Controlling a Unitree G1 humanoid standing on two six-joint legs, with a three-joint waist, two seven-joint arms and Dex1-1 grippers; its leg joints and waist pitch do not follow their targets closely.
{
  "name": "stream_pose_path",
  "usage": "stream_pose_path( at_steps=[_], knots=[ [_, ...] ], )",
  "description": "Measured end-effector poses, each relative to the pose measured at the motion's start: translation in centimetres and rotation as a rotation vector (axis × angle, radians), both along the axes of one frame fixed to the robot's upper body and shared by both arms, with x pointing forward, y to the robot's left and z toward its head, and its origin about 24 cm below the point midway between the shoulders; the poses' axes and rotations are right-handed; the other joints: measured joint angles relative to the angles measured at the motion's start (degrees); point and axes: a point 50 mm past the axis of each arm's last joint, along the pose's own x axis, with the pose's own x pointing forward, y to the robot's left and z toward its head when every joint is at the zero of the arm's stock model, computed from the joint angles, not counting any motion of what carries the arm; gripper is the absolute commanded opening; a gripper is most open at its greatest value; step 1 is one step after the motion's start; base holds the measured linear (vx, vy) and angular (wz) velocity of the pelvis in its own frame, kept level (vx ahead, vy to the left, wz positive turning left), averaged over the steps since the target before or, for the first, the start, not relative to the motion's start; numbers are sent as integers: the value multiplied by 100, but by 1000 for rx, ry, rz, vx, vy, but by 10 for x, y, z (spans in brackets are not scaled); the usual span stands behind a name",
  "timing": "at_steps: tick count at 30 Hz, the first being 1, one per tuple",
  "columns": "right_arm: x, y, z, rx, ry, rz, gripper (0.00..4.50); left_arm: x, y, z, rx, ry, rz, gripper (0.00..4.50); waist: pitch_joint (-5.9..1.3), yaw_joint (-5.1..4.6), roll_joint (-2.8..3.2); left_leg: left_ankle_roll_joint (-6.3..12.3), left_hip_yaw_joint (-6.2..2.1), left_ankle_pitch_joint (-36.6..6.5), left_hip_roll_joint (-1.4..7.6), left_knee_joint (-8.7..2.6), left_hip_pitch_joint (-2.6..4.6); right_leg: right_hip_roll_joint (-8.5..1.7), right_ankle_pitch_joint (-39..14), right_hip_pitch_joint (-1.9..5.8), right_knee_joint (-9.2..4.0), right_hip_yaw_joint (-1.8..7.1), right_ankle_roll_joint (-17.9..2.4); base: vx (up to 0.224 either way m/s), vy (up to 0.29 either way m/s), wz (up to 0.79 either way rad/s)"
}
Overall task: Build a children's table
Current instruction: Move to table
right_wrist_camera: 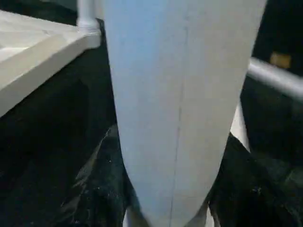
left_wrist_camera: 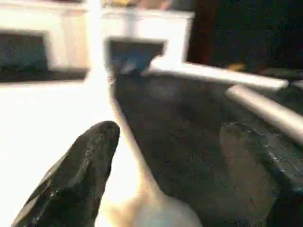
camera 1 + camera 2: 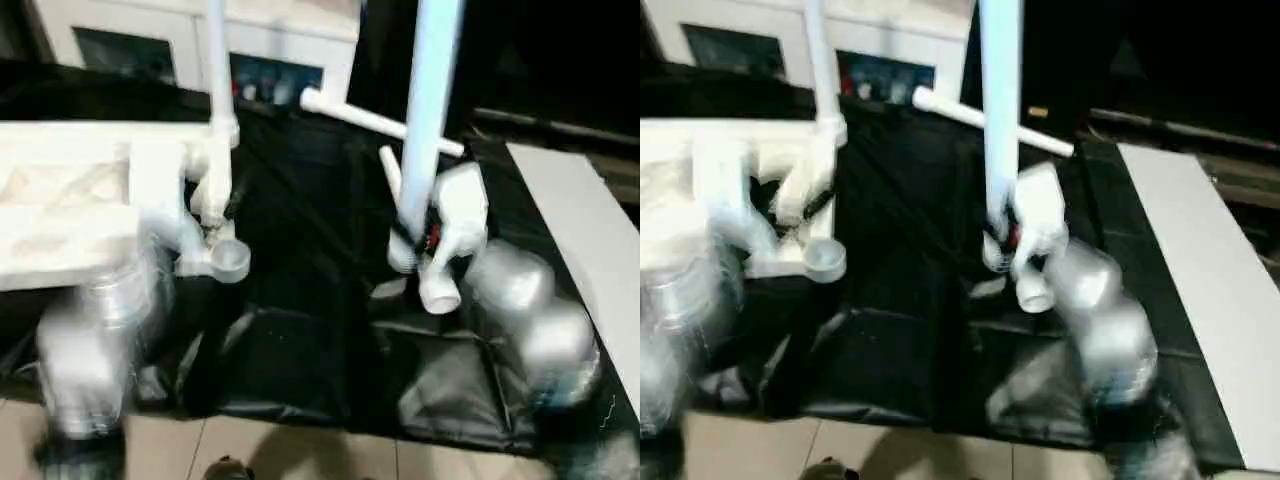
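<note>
The white tabletop (image 3: 60, 200) lies underside up on the left of the black cloth, with an empty round corner socket (image 3: 232, 262) at its near right corner. One white leg (image 3: 217, 60) stands upright in the far right corner. My left gripper (image 3: 212, 215) hovers over the tabletop's right edge between those corners. In the left wrist view its black fingers (image 2: 80, 179) are spread apart, open, with the white rim below them. My right gripper (image 3: 410, 245) is shut on a second leg (image 3: 432, 90), held upright above the cloth. Two more legs (image 3: 370, 118) lie on the cloth behind it.
A white cabinet (image 3: 270, 40) with dark glass doors stands behind the work. A flat white board (image 3: 580, 220) lies along the right side. The black cloth (image 3: 300, 340) is crumpled at its near edge, with tiled floor (image 3: 300, 450) in front.
</note>
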Motion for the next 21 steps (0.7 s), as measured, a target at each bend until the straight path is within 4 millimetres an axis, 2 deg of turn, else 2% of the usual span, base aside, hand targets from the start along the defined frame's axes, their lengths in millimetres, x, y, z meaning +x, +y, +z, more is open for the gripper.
stream_pose_path(
  at_steps=[1,2,3,4,5,7,8,9,10,11,12,13,14,15,16,17,18,19,20,21],
  knots=[
    [-2,1,-3,12,7,-11,186,0,0,1,2,-11,21,384,2,41,8,26,-2,-12,-3,39,-25,-7,3,2,6,8,5,0,0,0],
    [-2,1,-2,20,-3,-31,186,1,1,3,9,-40,58,384,-9,91,46,107,-41,-57,-8,157,-63,-29,2,6,14,15,29,-35,79,-1],
    [-1,0,0,29,-21,-45,186,1,2,6,17,-62,81,384,-25,132,93,185,-122,-104,-11,267,-98,-39,10,9,23,19,63,-35,79,-1],
    [-1,0,3,43,-37,-53,186,2,3,8,27,-79,99,384,-36,162,125,245,-178,-144,-19,324,-113,-80,19,16,26,17,104,-42,143,-2],
    [0,2,5,57,-49,-61,186,3,4,10,40,-102,121,384,-40,173,137,235,-165,-148,-46,321,-107,-177,39,30,20,13,178,-40,196,1],
    [0,5,5,80,-52,-60,186,4,7,12,49,-118,145,384,-38,116,140,283,-52,-155,-134,289,-52,-302,55,76,-58,37,208,-45,209,6],
    [1,11,7,96,-57,-49,186,4,10,12,61,-127,166,384,-25,43,163,385,40,-136,-172,231,-13,-352,53,100,-152,27,205,-69,240,12],
    [2,15,10,113,-65,-44,186,4,12,12,71,-137,188,384,-24,-39,164,464,116,-106,-223,178,0,-391,20,100,-165,2,170,-69,240,12],
    [4,18,14,128,-77,-41,186,4,15,13,82,-147,205,384,-17,-152,174,522,192,-94,-242,159,-4,-446,-80,87,-81,-32,62,-79,241,11],
    [6,20,16,135,-85,-42,186,5,16,13,92,-154,214,384,-17,-239,165,571,285,-78,-273,132,-6,-508,-209,36,116,-137,19,-81,188,10],
    [6,18,15,136,-82,-48,186,6,16,14,99,-160,219,384,-53,-329,90,622,412,-55,-318,98,-6,-496,-298,34,335,-309,55,-81,188,10],
    [7,16,14,137,-79,-57,186,6,16,14,101,-164,222,384,-76,-375,16,623,538,-55,-355,84,-7,-462,-347,101,314,-348,81,-75,121,4],
    [7,10,13,133,-79,-75,186,7,14,12,104,-157,217,384,-105,-385,-67,604,588,-67,-399,172,-38,-476,-283,91,266,-210,240,-55,96,10],
    [7,4,11,125,-74,-93,186,8,8,10,98,-151,194,384,-118,-297,-20,372,314,-334,-455,547,-156,-512,-222,73,260,-153,308,-55,96,10],
    [8,1,10,120,-68,-104,186,8,7,8,97,-148,191,384,-121,-271,58,269,-266,-416,-565,1176,-337,-598,-131,44,259,-178,373,15,173,-30],
    [7,0,5,122,-51,-112,186,8,9,8,100,-148,197,384,-133,-283,101,146,-611,-422,-522,1405,-313,-741,-64,40,227,-218,455,-12,270,-47],
    [6,-1,3,121,-46,-115,186,9,8,11,99,-161,193,384,-135,-308,120,130,-668,-434,-396,1159,-214,-809,-7,13,214,-225,499,-12,270,-47],
    [7,-2,3,120,-45,-118,186,10,6,15,97,-176,187,384,-127,-361,168,-103,-662,-576,-213,804,-123,-826,42,4,176,-238,529,-84,300,-7],
    [6,-1,0,126,-32,-119,186,11,6,15,97,-180,187,384,-114,-441,173,16,-506,-508,-173,768,-129,-836,55,21,94,-205,526,-97,266,11],
    [6,4,-1,136,-24,-107,186,10,10,12,97,-169,203,384,-111,-589,184,160,-437,-443,-232,664,-106,-757,-107,0,52,-91,256,-97,266,11]
  ],
)
